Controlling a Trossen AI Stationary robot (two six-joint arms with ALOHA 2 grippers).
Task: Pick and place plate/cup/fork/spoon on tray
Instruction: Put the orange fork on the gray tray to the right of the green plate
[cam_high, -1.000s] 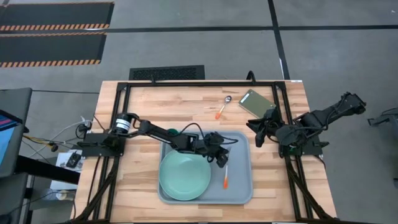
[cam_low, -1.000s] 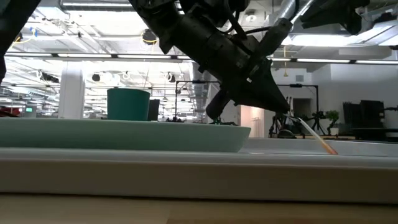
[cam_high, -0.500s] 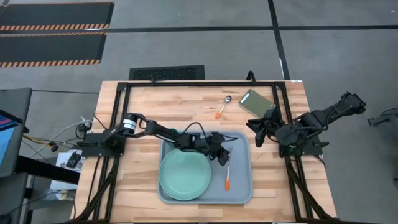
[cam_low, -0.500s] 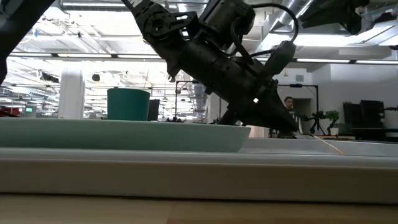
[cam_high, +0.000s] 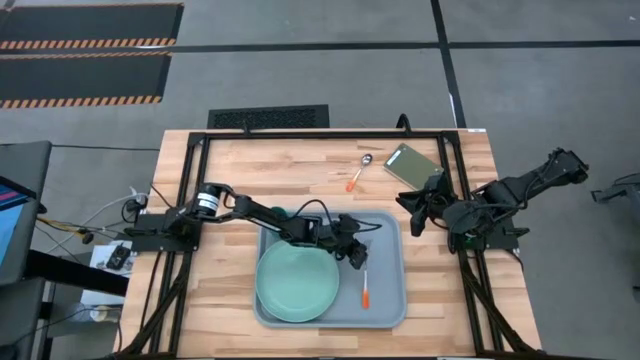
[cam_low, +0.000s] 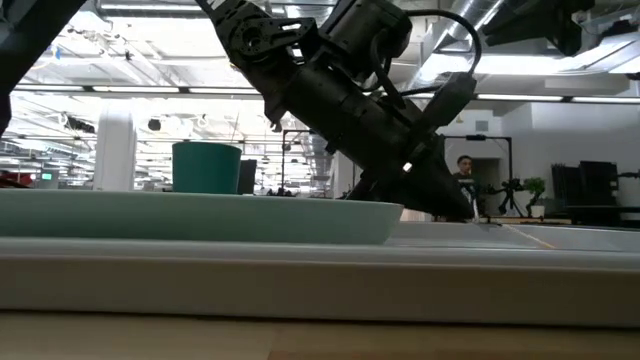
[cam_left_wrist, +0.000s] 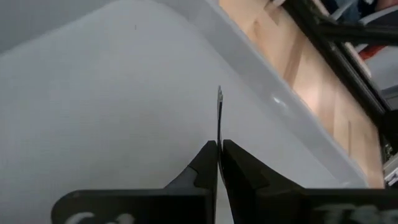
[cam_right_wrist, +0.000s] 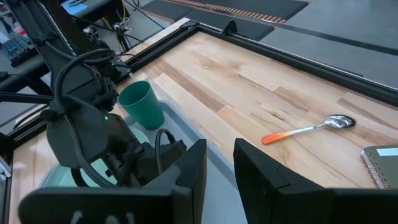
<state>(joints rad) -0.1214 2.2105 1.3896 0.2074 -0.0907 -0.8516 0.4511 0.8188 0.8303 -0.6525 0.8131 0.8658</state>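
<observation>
Over the tray's three-o'clock half, my left gripper has lowered the fork flat beside the plate, jaws still pinched on its neck; right gripper idles empty, spoon next

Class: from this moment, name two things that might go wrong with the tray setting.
1. The left gripper is shut on the fork, which lies low on the tray; lifting before release might drag it out.
2. The spoon lies near the notebook; a grab there might knock the notebook.
</observation>
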